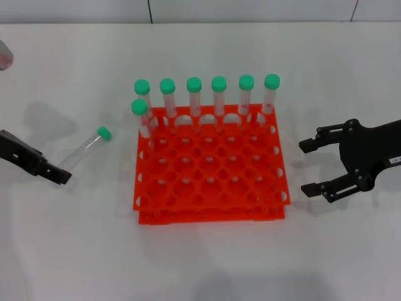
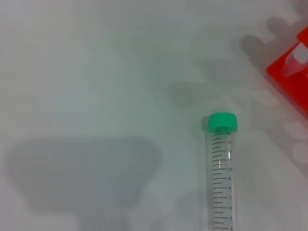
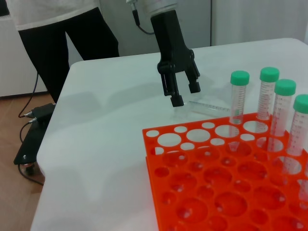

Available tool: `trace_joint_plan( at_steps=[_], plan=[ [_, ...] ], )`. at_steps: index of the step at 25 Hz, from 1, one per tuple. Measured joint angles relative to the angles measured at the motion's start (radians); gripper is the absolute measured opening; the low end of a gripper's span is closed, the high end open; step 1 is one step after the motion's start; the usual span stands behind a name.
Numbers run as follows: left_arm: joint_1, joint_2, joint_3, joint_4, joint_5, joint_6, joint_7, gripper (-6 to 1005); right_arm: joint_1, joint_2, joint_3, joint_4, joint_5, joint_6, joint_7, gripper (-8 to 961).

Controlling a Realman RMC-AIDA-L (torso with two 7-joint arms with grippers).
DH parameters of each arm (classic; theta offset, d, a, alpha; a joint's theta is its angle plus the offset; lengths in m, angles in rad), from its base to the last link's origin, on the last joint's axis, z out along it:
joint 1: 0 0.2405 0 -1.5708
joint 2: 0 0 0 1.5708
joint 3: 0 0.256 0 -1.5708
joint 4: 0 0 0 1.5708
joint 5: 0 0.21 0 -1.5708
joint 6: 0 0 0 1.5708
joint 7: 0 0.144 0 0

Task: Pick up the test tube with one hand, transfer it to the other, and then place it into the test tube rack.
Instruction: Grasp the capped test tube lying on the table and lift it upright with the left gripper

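The loose test tube, clear with a green cap, lies on the white table left of the orange-red test tube rack. It also shows in the left wrist view and the right wrist view. My left gripper, unlabelled, hovers at the tube's bottom end with its fingers apart; the right wrist view shows it from across the table. My right gripper, with the white wrist label, is open and empty just right of the rack. Several identical tubes stand in the rack's far holes.
The rack's near holes hold nothing. A person in black trousers stands beyond the table's far-left edge. A cable and a black device lie on the floor there. A grey part of my left arm hangs over the table at the far left.
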Motion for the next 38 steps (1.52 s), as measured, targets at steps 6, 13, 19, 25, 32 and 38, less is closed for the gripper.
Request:
trace_joint_plan(
  at_steps=[6, 13, 19, 25, 32, 38],
  plan=[
    [-0.019, 0.003, -0.001, -0.045, 0.002, -0.019, 0.005, 822, 0.0, 0.002, 0.0, 0.0, 0.0, 0.002, 0.0, 838],
    [-0.031, 0.0, -0.002, -0.051, 0.005, -0.037, 0.001, 719, -0.002, 0.002, 0.0, 0.001, 0.0, 0.005, -0.002, 838],
    [-0.033, -0.002, 0.001, -0.068, 0.013, -0.042, -0.002, 536, -0.001, 0.005, 0.0, 0.002, 0.0, 0.009, -0.004, 839],
    [-0.04, 0.001, 0.001, -0.08, 0.014, -0.042, -0.017, 407, 0.004, 0.009, 0.0, 0.0, 0.0, 0.009, -0.004, 839],
    [-0.05, 0.002, 0.0, -0.1, 0.036, -0.047, -0.024, 281, 0.005, 0.012, 0.001, -0.004, 0.0, 0.01, -0.003, 838],
    [-0.062, 0.006, -0.004, -0.128, 0.038, -0.076, -0.027, 188, 0.006, 0.013, 0.001, -0.006, 0.0, 0.011, -0.004, 838]
  ],
)
